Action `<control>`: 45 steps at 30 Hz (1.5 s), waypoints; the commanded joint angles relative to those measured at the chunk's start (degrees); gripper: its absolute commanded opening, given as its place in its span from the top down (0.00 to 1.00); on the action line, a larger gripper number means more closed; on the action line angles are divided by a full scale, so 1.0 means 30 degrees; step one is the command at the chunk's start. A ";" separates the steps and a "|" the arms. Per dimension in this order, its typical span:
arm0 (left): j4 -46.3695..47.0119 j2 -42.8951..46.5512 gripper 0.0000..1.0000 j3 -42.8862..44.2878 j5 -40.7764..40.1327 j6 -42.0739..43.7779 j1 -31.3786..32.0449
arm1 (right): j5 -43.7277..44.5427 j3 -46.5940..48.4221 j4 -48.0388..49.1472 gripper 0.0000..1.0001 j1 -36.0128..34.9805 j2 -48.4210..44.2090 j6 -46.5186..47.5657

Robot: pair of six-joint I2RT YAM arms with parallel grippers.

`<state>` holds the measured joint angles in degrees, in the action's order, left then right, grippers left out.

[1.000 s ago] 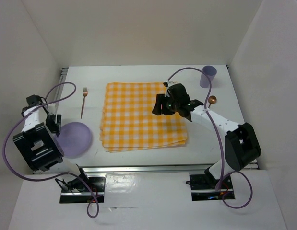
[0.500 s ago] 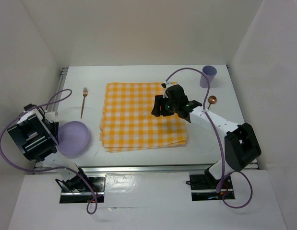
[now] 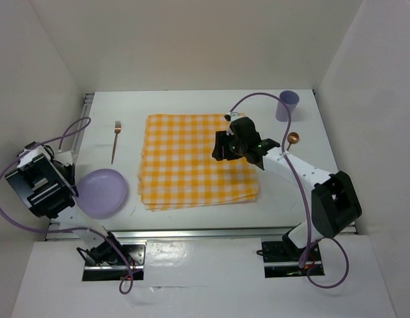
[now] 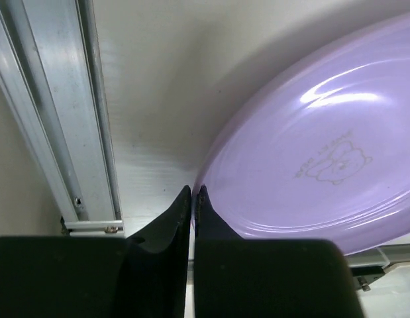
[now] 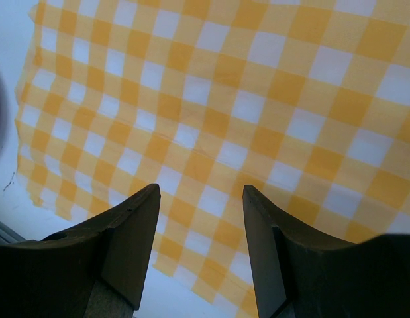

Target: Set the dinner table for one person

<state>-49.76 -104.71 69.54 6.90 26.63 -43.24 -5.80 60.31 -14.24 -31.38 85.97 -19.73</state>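
Note:
On the dinner table (image 3: 185,103) a lilac plate (image 3: 102,192) lies at the near left. My left gripper (image 3: 76,191) is at the plate's left rim. In the left wrist view its fingers (image 4: 193,191) are shut tight, tips right at the rim of the plate (image 4: 310,146); I cannot tell whether the rim is pinched. A copper fork (image 3: 116,140) lies left of the yellow-and-white checked cloth (image 3: 191,165). My right gripper (image 3: 220,147) hovers open over the right part of the cloth (image 5: 211,99), its fingers (image 5: 200,192) empty.
A lilac cup (image 3: 287,105) stands at the far right and a copper spoon (image 3: 293,138) lies below it. An aluminium rail (image 4: 52,112) runs along the table's left edge beside the plate, and another rail (image 3: 191,233) borders the near edge.
My left gripper swung down to the plate's left rim and closed from open to shut; the plate tipped briefly, then settled. The right gripper barely moved.

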 commanded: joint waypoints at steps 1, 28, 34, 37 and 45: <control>-0.0110 -0.0227 1.00 0.0783 0.2091 0.0232 -0.0029 | 0.0528 0.0550 -0.0058 0.39 -0.0147 -0.0855 0.0364; -0.5598 0.0654 1.00 0.8747 0.8165 -0.0343 0.6632 | 0.1029 0.1692 -0.2283 0.34 0.2222 -0.0357 -0.0601; -0.5065 -0.2592 1.00 1.3757 0.5968 -0.3279 1.3987 | 0.2165 0.1692 -0.3217 0.34 0.3249 -0.0647 -0.1100; -0.4073 -0.4965 1.00 1.6131 0.4005 -0.4247 1.6978 | 0.2841 0.1460 -0.3457 0.34 0.4303 -0.1729 -0.1599; -0.4596 -1.0738 1.00 2.0854 0.2330 -0.4864 2.0711 | 0.3018 0.0141 -0.4245 0.34 0.6474 -0.4164 -0.2009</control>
<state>-60.99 -134.69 129.80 16.23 14.33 19.20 2.20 61.47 -25.47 -12.32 76.60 -24.97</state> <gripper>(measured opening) 0.017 0.658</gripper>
